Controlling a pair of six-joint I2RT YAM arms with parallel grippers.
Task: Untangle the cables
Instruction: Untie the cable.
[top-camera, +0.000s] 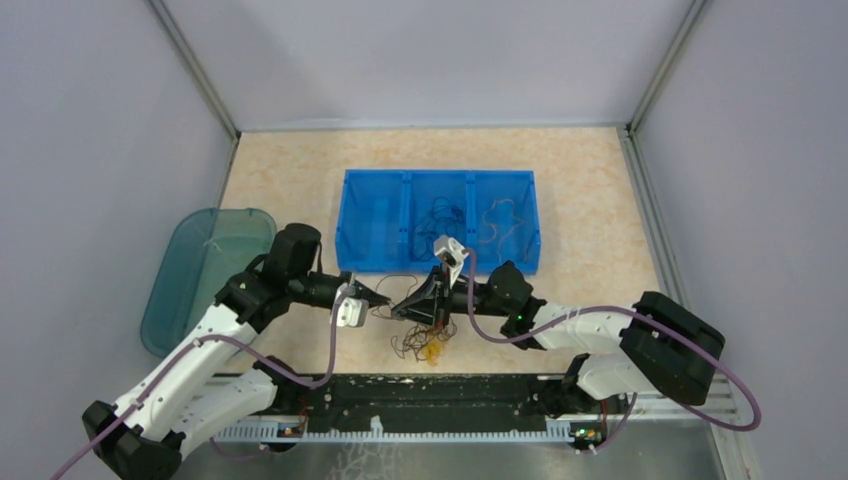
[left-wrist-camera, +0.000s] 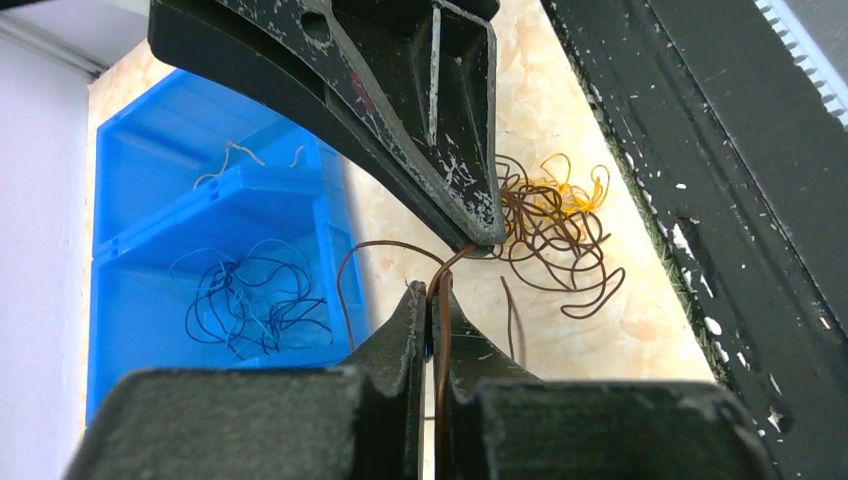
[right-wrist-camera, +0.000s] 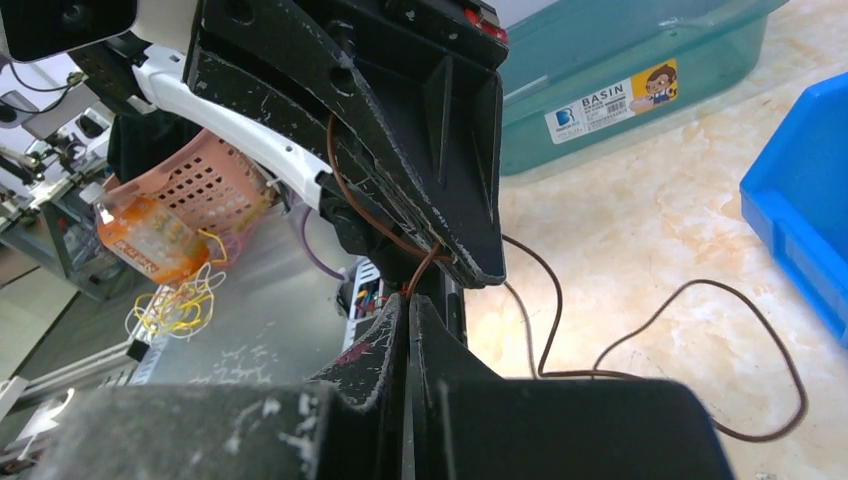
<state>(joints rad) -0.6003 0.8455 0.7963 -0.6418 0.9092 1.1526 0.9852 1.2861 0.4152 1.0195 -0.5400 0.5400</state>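
A tangle of brown and yellow-orange cables (top-camera: 428, 345) (left-wrist-camera: 552, 215) lies on the table just in front of the arms' base rail. My two grippers meet tip to tip above it. The left gripper (top-camera: 386, 298) (left-wrist-camera: 432, 292) is shut on a brown cable (left-wrist-camera: 443, 330) that runs up between its fingers. The right gripper (top-camera: 398, 311) (right-wrist-camera: 408, 300) is shut on the same brown cable (right-wrist-camera: 425, 268), right at its tips. From there the brown cable trails in loops (right-wrist-camera: 700, 292) over the table. More cables lie in the blue bin: dark blue ones (left-wrist-camera: 250, 300) and pale ones (left-wrist-camera: 240, 155).
The blue three-compartment bin (top-camera: 370, 215) (left-wrist-camera: 140, 330) (right-wrist-camera: 800, 200) stands behind the grippers. A teal basin (top-camera: 205, 265) (right-wrist-camera: 640, 80) sits at the table's left. The black base rail (top-camera: 420, 400) (left-wrist-camera: 720, 200) runs along the near edge. A pink basket (right-wrist-camera: 205, 180) stands off the table.
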